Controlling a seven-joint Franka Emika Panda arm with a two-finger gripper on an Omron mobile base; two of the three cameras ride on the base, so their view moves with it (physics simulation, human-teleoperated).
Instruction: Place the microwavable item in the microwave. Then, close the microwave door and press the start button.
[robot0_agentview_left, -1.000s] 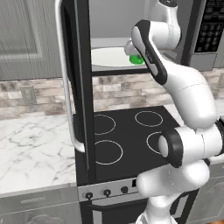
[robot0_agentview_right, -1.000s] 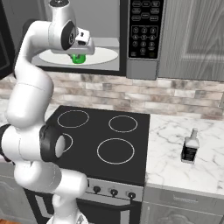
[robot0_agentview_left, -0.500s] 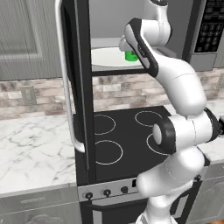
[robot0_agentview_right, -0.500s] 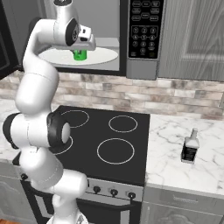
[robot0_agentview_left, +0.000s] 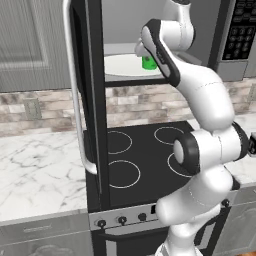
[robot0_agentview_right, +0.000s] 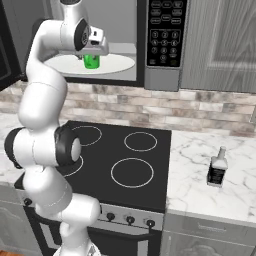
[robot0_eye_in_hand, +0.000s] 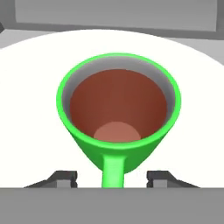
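Observation:
The green mug (robot0_eye_in_hand: 118, 105) with dark liquid stands upright on the white turntable plate (robot0_eye_in_hand: 35, 87) inside the microwave (robot0_agentview_right: 165, 32). Its handle points back toward the hand. My gripper (robot0_eye_in_hand: 113, 177) is open, one fingertip on each side of the handle and both clear of it. From the base cameras the mug (robot0_agentview_left: 149, 62) (robot0_agentview_right: 91, 61) sits just under the hand, near the middle of the plate (robot0_agentview_right: 117, 64). The microwave door (robot0_agentview_left: 92, 100) hangs wide open at the left, its silver bar handle (robot0_agentview_left: 75, 100) toward me.
Below the microwave lies a black cooktop (robot0_agentview_right: 125, 155) with several ring burners. A small whitish bottle with a black label (robot0_agentview_right: 217, 170) stands on the marble counter (robot0_agentview_left: 40, 165) to the right. The keypad panel (robot0_agentview_left: 240, 35) is right of the cavity.
The hand carried the mug a little further in over the plate. The fingers, shut on the handle before, now stand apart from it.

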